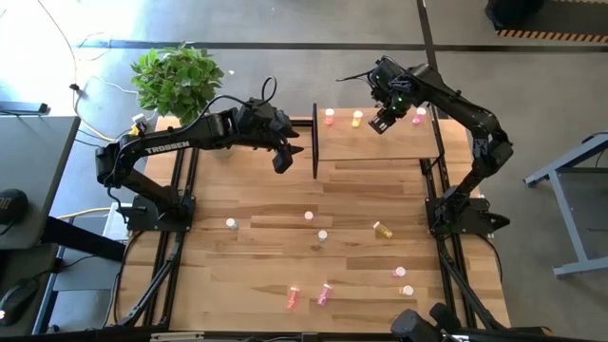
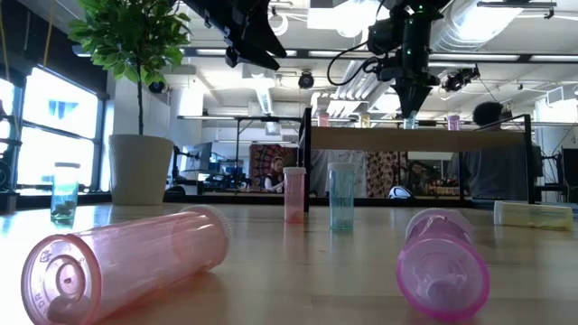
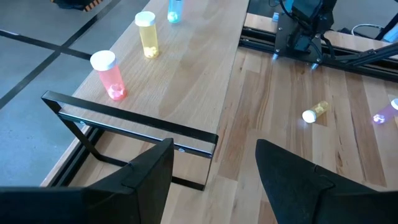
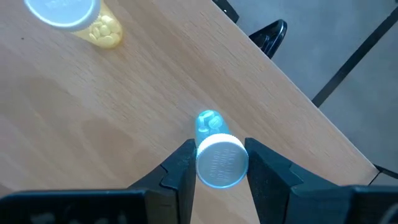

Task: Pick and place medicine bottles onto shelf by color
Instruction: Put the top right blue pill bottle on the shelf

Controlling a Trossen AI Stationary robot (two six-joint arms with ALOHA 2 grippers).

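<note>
The shelf [image 1: 380, 147] is a light-wood board in a black frame at the table's far side. A red bottle [image 1: 330, 117], a yellow one [image 1: 357, 119] and a magenta one [image 1: 419, 115] stand on it. My right gripper [image 4: 221, 171] points down over the board between the yellow and magenta bottles, shut on a pale blue-green bottle [image 4: 217, 155]. My left gripper [image 3: 214, 180] hovers open above the table by the shelf's left end frame [image 3: 124, 118], touching nothing. Several more bottles stand or lie on the table's near half, such as a yellow one [image 1: 382, 230] lying on its side. My right gripper pinches the pale blue-green bottle at its white cap [image 4: 222, 163], one finger [image 4: 183, 171] on each side. The fingers come from above, pointing down. The bottle stays upright below them, and its base [image 4: 208, 121] looks to be on the shelf board.
A potted plant [image 1: 176, 81] stands at the far left corner. In the low view a pink bottle [image 2: 126, 262] and a magenta one [image 2: 442, 262] lie near the front edge, with upright bottles [image 2: 294, 192] [image 2: 341, 197] behind them. Bare wood lies between the shelf and these bottles.
</note>
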